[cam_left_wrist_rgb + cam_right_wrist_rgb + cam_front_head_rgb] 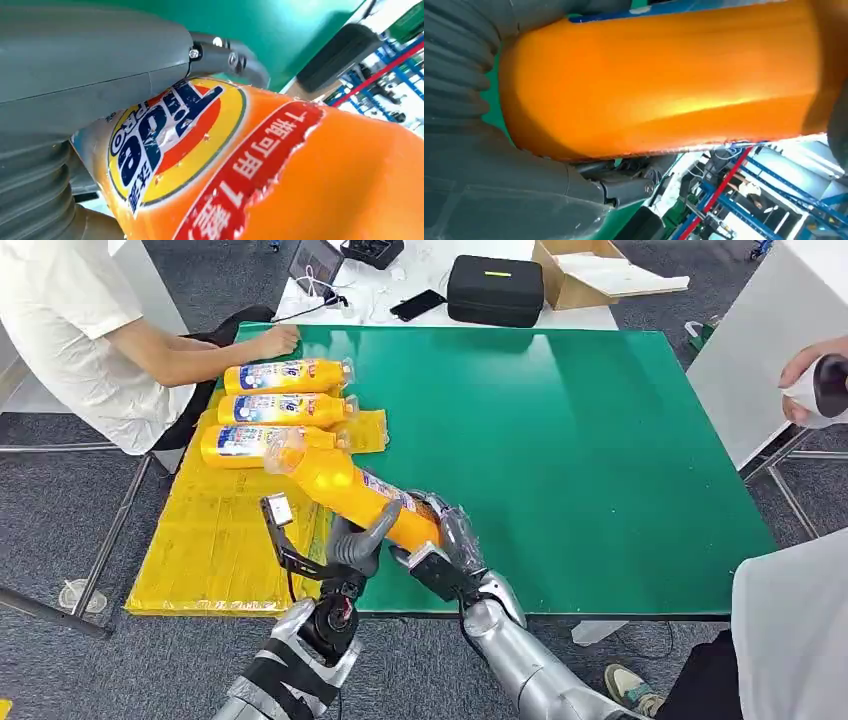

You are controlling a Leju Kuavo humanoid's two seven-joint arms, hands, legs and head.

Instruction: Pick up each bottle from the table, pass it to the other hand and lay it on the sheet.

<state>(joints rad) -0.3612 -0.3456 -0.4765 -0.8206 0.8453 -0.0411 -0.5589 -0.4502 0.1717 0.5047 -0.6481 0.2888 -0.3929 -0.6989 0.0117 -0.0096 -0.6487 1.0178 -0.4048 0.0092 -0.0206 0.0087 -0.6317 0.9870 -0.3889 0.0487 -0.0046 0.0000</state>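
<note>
An orange bottle [345,490] hangs tilted above the near edge of the green table [560,440], its clear cap end pointing toward the yellow sheet [215,540]. My right hand [450,545] grips its base end. My left hand [358,543] wraps the body just beside it. In the left wrist view the left hand [75,75] has its thumb lying across the labelled bottle [300,175]. In the right wrist view the bottle [664,75] sits against the palm of the right hand [474,190]. Three more bottles [280,408] lie side by side on the sheet's far end.
A person at the left rests a hand [275,340] by the farthest bottle [285,375]. Another person at the right holds a white and black object [825,388]. A black case [495,288], a cardboard box [585,275] and a phone [418,305] lie beyond the table.
</note>
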